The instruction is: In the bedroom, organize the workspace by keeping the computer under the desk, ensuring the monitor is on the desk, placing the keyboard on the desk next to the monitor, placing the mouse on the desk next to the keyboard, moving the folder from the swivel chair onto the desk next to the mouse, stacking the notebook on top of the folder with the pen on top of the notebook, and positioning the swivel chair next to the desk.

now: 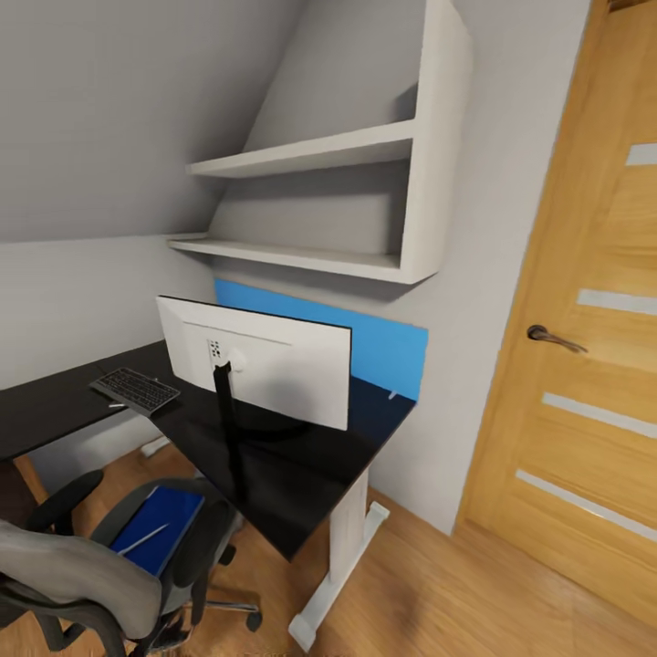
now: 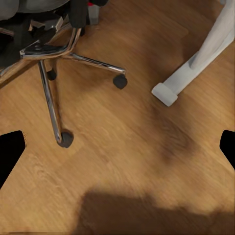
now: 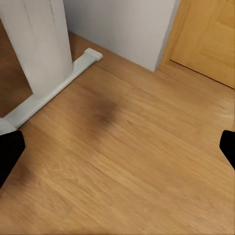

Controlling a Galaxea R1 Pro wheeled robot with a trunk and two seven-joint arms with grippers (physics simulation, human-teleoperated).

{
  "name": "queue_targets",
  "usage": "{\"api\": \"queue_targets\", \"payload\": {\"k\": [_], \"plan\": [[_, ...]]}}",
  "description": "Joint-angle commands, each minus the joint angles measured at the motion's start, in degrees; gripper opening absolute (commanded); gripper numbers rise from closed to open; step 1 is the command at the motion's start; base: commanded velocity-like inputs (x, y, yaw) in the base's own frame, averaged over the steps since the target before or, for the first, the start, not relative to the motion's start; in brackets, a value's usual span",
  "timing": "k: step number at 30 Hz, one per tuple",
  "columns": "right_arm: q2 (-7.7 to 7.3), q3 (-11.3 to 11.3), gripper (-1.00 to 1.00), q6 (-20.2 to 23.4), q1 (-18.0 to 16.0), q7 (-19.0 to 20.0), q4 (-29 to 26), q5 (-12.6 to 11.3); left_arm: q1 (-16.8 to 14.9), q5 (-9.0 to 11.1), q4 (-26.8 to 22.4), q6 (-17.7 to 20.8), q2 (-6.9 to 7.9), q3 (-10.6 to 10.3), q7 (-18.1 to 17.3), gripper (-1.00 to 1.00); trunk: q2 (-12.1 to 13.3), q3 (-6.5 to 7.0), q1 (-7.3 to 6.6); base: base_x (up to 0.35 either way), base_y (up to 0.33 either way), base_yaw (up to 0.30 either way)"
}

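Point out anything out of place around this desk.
The folder lies on the swivel chair seat rather than the desk, with a thin pale stick resting on it. The monitor shows its back.

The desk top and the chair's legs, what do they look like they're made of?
The desk top looks like a glossy black laminate or lacquered board: it mirrors the blue wall panel. The swivel chair has base spokes that look like polished chrome metal, bright and reflective, ending in dark, probably plastic, casters.
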Motion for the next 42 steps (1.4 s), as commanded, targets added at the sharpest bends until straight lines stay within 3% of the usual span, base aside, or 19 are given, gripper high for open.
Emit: {"api": "queue_targets", "payload": {"k": [1, 12, 23, 42], "plan": [[0.0, -0.2, 1.0, -0.2, 0.0, -0.1, 0.0, 0.3, 0.0, -0.1, 0.1, -0.3, -0.04, 0.3, -0.1, 1.0, -0.1, -0.15, 0.0, 0.0, 0.0, 0.177], [0.15, 0.1, 1.0, -0.5, 0.0, 0.0, 0.0, 0.5, 0.0, 0.0, 0.2, -0.4, 0.06, 0.4, 0.0, 1.0, -0.1, -0.93, 0.0, -0.057, -0.028, 0.177], [0.16, 0.2, 1.0, -0.6, 0.0, 0.0, -0.1, 0.6, 0.0, 0.0, 0.2, -0.4, 0.01, 0.5, 0.0, 1.0, -0.1, -1.7, 0.0, -0.197, -0.207, 0.184], [0.24, 0.4, 1.0, -0.7, 0.0, 0.0, 0.2, 0.8, 0.0, -0.2, 0.2, -0.4, 0.01, 0.4, -0.1, 1.0, -0.1, -2.66, 0.0, -0.018, -0.067, 0.233]]}}
